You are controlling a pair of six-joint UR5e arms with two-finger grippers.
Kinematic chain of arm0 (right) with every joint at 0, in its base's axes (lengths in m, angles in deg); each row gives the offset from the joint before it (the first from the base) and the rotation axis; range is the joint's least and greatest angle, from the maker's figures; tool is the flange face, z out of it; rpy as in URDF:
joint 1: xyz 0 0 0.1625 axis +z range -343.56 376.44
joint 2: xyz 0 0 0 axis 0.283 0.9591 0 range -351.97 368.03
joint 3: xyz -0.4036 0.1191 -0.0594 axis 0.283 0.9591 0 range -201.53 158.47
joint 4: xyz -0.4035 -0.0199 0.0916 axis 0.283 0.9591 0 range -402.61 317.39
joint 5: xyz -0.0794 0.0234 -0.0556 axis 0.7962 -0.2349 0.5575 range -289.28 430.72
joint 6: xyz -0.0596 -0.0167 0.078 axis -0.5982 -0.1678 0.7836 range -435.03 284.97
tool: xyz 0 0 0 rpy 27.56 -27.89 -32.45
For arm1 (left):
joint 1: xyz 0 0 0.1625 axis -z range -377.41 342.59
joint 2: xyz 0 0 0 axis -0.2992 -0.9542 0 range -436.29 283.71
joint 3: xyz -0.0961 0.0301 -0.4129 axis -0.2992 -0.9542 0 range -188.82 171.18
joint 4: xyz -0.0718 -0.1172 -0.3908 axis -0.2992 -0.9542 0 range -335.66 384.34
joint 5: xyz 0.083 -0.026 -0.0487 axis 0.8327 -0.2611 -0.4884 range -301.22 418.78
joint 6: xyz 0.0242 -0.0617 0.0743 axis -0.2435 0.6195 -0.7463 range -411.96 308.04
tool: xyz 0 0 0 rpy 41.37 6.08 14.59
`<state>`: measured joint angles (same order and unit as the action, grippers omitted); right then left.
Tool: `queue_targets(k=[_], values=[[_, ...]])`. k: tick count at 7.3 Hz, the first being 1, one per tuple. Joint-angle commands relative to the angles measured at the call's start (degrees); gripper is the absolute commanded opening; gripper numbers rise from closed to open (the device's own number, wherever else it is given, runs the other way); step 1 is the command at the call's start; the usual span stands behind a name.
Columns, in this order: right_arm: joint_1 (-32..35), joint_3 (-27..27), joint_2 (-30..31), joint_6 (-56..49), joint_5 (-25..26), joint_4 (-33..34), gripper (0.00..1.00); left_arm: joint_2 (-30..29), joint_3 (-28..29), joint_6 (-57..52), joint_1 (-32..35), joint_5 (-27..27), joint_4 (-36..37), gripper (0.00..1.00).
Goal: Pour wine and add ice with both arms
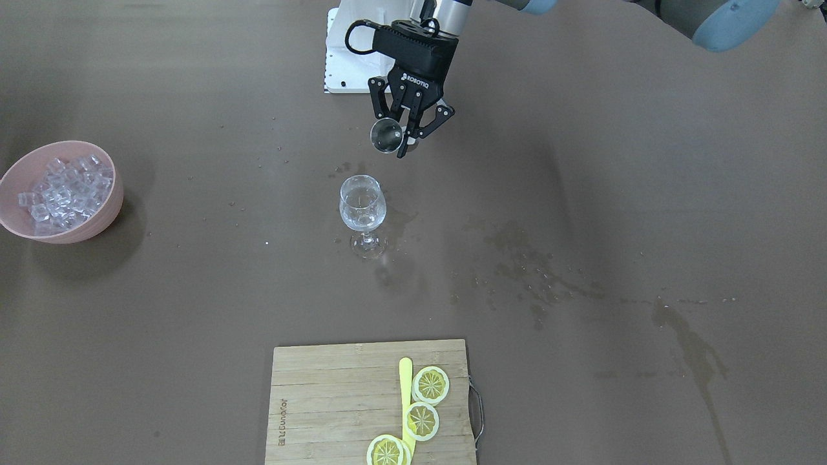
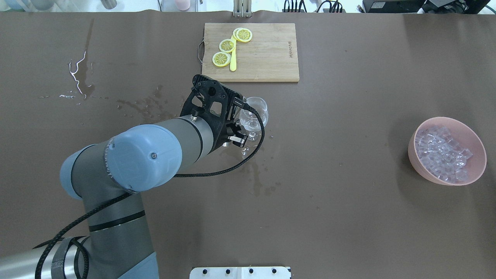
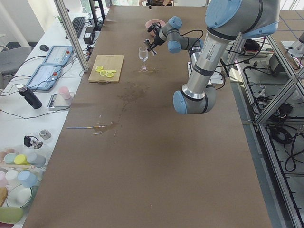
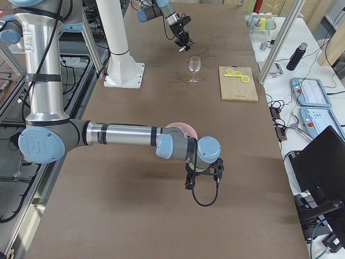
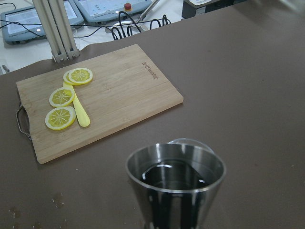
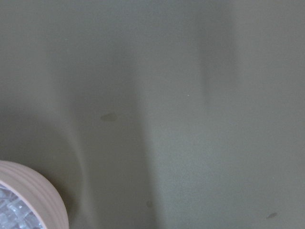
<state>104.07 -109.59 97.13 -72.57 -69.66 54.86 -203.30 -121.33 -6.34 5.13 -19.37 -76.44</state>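
Wine [image 5: 172, 171] is being carried as a shallow clear pool in a steel measuring cup [image 5: 175, 195], which is being clenched by the left gripper [image 1: 408, 132]. Seen from overhead, the cup is being held just left of and nearer than the wine glass [image 1: 363, 203]. If the cup is being tipped before its lip is over the rim, wine risks being spilled onto the table [image 1: 194, 310], beside the wet stains [image 1: 517, 258]; the glass could also be knocked over. Ice [image 1: 64, 190] is being held in the pink bowl [image 1: 111, 210], well apart to the right. The right gripper [image 4: 204, 174] is being seen only small, near that bowl, but it is plainly released.
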Motion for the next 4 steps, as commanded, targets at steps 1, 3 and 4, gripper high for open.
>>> queue_targets(k=[1, 3, 4], values=[[0.0, 0.43, -0.33, 0.0, -0.08, 0.0, 1.0, -2.09, 0.37, -0.1, -0.12, -0.16, 3.28, 0.0], [0.0, 0.86, -0.5, 0.0, -0.08, 0.0, 1.0, -5.34, 0.45, -0.45, -0.12, -0.25, 9.78, 0.0], [0.0, 0.95, -0.5, 0.0, -0.08, 0.0, 1.0, -6.83, 0.45, -0.45, -0.12, -0.77, 13.29, 0.0]])
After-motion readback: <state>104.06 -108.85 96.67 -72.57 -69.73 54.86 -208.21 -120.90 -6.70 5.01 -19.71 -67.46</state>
